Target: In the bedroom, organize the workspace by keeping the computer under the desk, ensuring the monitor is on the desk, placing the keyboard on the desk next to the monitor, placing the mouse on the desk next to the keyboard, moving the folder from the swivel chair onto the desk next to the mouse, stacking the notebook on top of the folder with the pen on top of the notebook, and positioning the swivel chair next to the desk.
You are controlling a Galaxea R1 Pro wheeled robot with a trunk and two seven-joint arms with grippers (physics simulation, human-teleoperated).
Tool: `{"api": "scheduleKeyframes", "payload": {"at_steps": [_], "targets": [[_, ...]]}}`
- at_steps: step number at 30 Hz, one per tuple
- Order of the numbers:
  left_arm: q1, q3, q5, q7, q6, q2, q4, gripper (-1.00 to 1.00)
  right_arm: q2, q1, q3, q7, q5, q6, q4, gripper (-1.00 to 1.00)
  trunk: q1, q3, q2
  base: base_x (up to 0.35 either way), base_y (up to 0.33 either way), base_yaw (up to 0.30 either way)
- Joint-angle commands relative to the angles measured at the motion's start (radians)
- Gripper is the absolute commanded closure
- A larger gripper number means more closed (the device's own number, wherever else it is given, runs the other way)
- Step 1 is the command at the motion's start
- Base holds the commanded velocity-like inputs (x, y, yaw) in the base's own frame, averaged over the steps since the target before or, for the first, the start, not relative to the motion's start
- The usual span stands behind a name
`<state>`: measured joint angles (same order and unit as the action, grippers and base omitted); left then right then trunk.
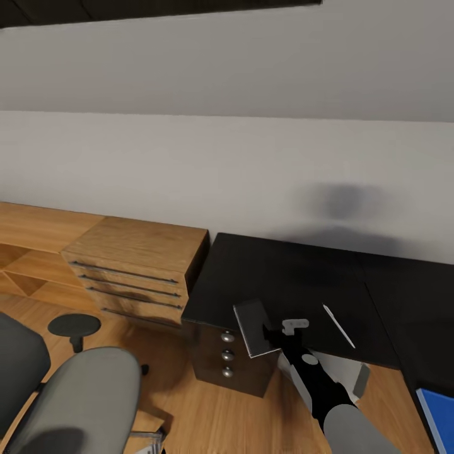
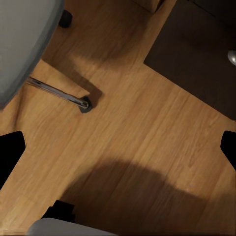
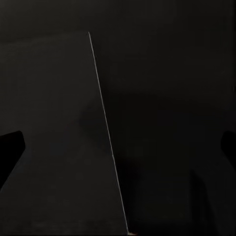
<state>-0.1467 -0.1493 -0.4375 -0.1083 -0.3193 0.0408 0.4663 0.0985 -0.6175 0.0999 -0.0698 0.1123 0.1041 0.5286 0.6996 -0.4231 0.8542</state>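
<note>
Lying flat at the front of the desk (image 1: 284, 277) and jutting over its edge, the notebook (image 1: 253, 326) is seen as a thin grey slab, its lower right side under the right gripper (image 1: 275, 334), whose jaws are wide open. In the right wrist view the notebook (image 3: 59, 137) appears as a dark sheet with a pale edge line, set against the black desk top (image 3: 172, 98). The right arm (image 1: 321, 384) is stretched forward and up from the lower right of the head view, its black forearm angled toward the desk's front edge above the 3 round silver knobs (image 1: 227, 355). The pen (image 1: 338, 326) lies flat on the desk, to the right of the gripper and apart from it. A bright blue corner of the folder (image 1: 440, 419) is seen at the far lower right. The swivel chair (image 1: 82, 403) stands at the lower left, on the wooden floor (image 1: 221, 416). A light wooden drawer unit (image 1: 135, 265) is set just beside the desk's left end. In the left wrist view, the left gripper (image 2: 118, 147) is held open over the floor (image 2: 147, 128), its 2 dark fingertips (image 2: 10, 152) wide apart, with a chrome chair leg and caster (image 2: 84, 103) nearby.
</note>
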Motion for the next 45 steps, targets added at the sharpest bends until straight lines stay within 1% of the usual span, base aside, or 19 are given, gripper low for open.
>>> {"api": "scheduleKeyframes", "payload": {"at_steps": [1, 14, 24, 31, 34, 36, 38, 41, 42, 45], "targets": [[-0.001, -0.008, -0.006, -0.008, -0.004, -0.001, 0.0, -1.0, 0.001, -0.001, 0.008, -0.007, 0.01, 0.003, -0.001, -1.0, 0.0, -0.001, 0.001, -0.282, 0.0, 0.0], [-0.001, -0.008, -0.006, -0.008, -0.004, -0.001, 0.0, -1.0, 0.003, -0.001, 0.005, -0.004, 0.011, 0.005, -0.001, -1.0, 0.0, -0.001, 0.001, -0.322, 0.007, 0.0], [0.0, -0.008, -0.005, -0.008, -0.004, -0.001, 0.0, -1.0, 0.003, -0.001, 0.009, -0.004, 0.01, 0.005, -0.001, -1.0, 0.0, -0.001, 0.001, -0.31, 0.144, 0.0], [-0.001, -0.009, -0.005, -0.009, -0.004, -0.001, 0.0, -1.0, 0.007, -0.001, 0.009, -0.008, 0.007, 0.007, -0.001, -1.0, 0.0, -0.001, 0.001, -0.142, 0.14, 0.0], [-0.001, -0.009, -0.005, -0.009, -0.004, 0.0, 0.001, -1.0, 0.006, -0.001, 0.013, -0.008, -0.002, 0.007, -0.001, -1.0, 0.0, -0.001, 0.001, -0.032, 0.029, 0.0], [-0.001, -0.009, -0.005, -0.009, -0.003, 0.0, 0.001, -1.0, 0.003, -0.001, 0.027, -0.009, -0.036, 0.006, -0.001, -1.0, 0.0, -0.001, 0.001, -0.015, 0.013, 0.0], [-0.001, -0.01, -0.005, -0.01, -0.003, 0.003, 0.001, -1.0, 0.001, -0.001, 0.062, -0.019, -0.117, 0.006, -0.001, -1.0, 0.007, -0.007, 0.015, -0.007, 0.006, 0.0], [-0.001, -0.009, -0.005, -0.011, -0.002, 0.009, 0.001, -1.0, 0.0, -0.001, 0.079, -0.041, -0.177, 0.006, -0.001, -1.0, 0.019, -0.017, 0.036, -0.003, 0.003, 0.0], [0.0, -0.009, -0.005, -0.011, -0.002, 0.012, 0.001, -1.0, -0.001, -0.001, 0.086, -0.059, -0.207, 0.006, -0.001, -1.0, 0.023, -0.02, 0.043, -0.002, 0.002, 0.0], [0.0, -0.009, -0.005, -0.012, -0.002, 0.015, 0.001, -1.0, -0.001, -0.001, 0.095, -0.084, -0.239, 0.004, -0.002, -1.0, 0.034, -0.029, 0.064, -0.001, 0.001, 0.0]]}}
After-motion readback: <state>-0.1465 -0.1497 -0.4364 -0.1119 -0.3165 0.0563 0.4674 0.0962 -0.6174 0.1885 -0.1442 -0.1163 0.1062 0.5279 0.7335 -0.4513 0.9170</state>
